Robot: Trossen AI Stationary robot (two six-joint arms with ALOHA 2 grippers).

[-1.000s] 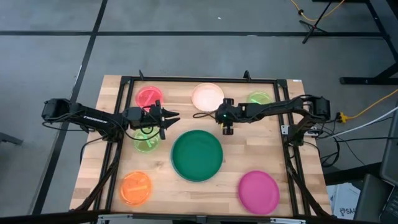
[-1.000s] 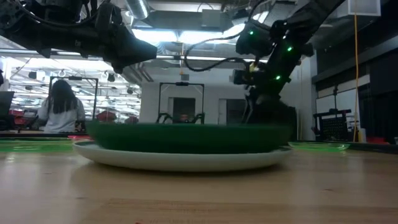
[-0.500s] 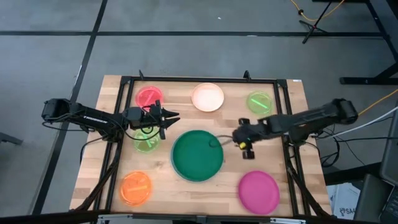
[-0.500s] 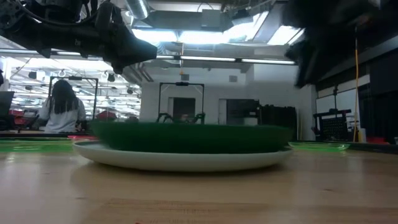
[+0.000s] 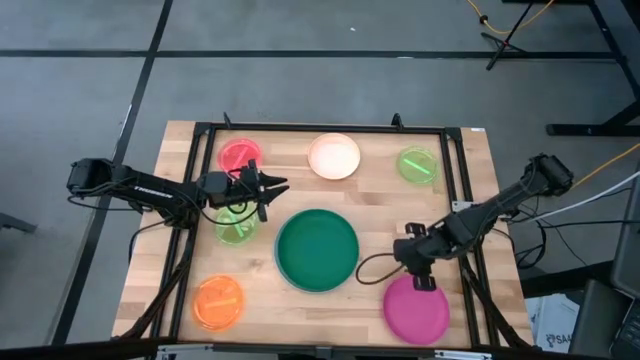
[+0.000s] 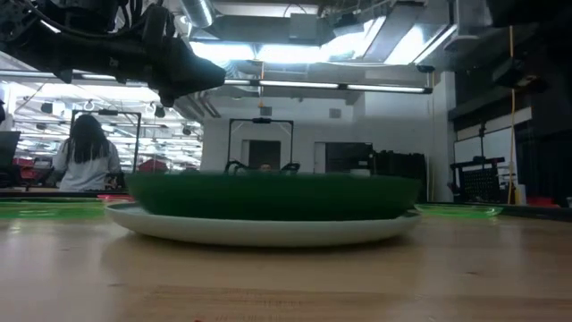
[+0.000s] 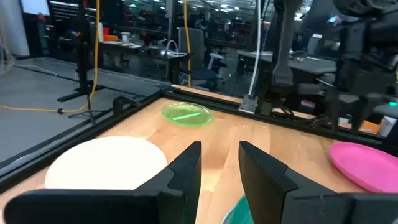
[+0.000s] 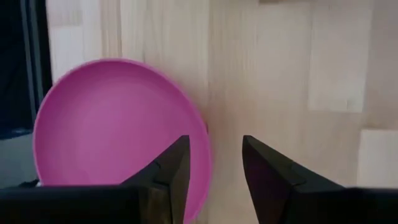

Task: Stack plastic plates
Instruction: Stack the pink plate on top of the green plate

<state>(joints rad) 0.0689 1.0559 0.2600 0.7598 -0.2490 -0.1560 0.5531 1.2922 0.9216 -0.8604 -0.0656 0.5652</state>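
**Right gripper over magenta plate rim; left arm parked over lime plate**

Right gripper (image 5: 419, 281): fingers parted with nothing between them, above the edge of the magenta plate (image 5: 416, 308) nearest the table's middle. In its wrist view the plate's rim (image 8: 118, 134) passes under the gap between the fingers; bare wood lies beside it.

Left gripper (image 5: 268, 190): fingers (image 7: 186, 171) spread, holding nothing, held above the table just beyond the lime green plate (image 5: 235, 224) toward the centre.

Stack so far: dark green plate (image 5: 317, 249) sits on a pale larger plate (image 6: 259, 230), centre of the table (image 5: 470, 300). Low view shows the green nested inside the pale rim.

Open room: bare wood strip between the stack and the magenta plate; a cable loop (image 5: 372, 266) from the right arm lies across that strip.

Others, all apart and flat: red plate (image 5: 239, 155), peach plate (image 5: 334, 156) and second lime green plate (image 5: 417, 163) along the far edge; orange plate (image 5: 219, 301) at the near left corner. Black frame rails run beside the magenta plate's outer side.

A person (image 6: 87, 154) stands in the room behind.
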